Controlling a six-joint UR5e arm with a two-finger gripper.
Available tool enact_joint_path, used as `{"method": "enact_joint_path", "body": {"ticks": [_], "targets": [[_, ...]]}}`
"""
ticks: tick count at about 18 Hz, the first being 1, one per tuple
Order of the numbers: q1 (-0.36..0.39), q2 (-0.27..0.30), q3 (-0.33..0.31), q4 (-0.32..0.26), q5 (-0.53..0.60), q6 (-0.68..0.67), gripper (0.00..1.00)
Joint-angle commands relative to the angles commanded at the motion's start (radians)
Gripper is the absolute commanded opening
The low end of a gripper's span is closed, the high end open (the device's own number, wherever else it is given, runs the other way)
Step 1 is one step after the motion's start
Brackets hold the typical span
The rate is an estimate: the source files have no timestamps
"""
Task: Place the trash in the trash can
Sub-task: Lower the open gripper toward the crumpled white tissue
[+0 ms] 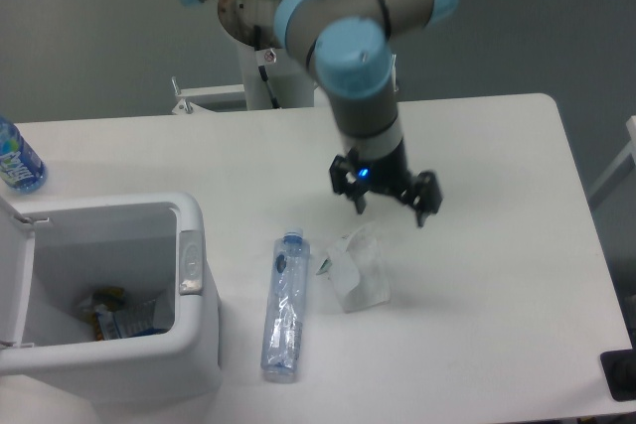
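Your end effector (389, 209) hangs with fingers spread wide and empty, just above and behind the wrapper (356, 267), a spread suited to straddling the crumpled piece. The wrapper lies on the desk (497, 245), with the flattened bottle (284, 307) just to its left. The bin (189, 275) stands open at the desk's left, some litter inside.

arm (366, 57): I'm wearing grey tube links with pale blue joint caps
gripper (389, 212): my black two-finger pincer is glowing with a small blue light
base (270, 42): I'm standing on a white pedestal
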Motion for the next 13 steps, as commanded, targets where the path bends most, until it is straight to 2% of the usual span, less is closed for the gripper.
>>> {"method": "enact_joint_path", "body": {"ticks": [7, 13], "targets": [[0.0, 0.0, -0.058, 0.0, 0.0, 0.018, 1.0], [0.0, -0.04, -0.095, 0.003, 0.011, 0.146, 1.0]]}}
